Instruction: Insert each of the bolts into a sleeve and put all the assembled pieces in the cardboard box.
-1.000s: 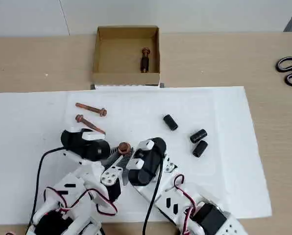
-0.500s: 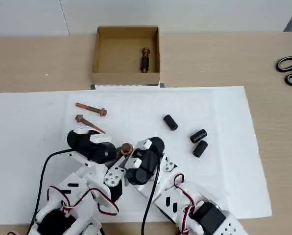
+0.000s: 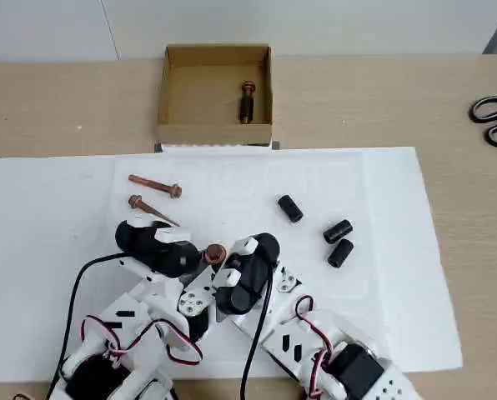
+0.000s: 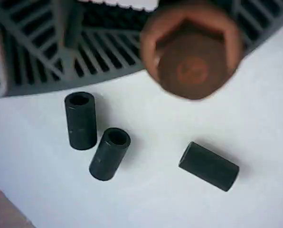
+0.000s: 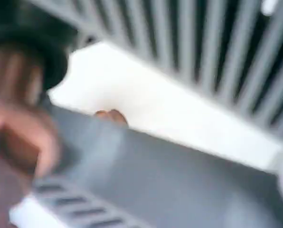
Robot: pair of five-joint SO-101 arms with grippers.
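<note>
Currently: bolt head-up where left gripper and right gripper meet, near edge of sheet | clamp state of either: cannot tell | two loose bolts just beyond left arm | three sleeves loose, right half | box beyond sheet, one assembled piece inside

Cardboard box: open-topped, beyond the white sheet, holding one assembled piece, a bolt in a black sleeve, by its right wall. Loose on the sheet: copper bolt and second bolt, flat, near each other; lone sleeve; well apart from the bolts, upper sleeve just beside lower sleeve. Fourth bolt: head up, above the sheet's near part.
</note>
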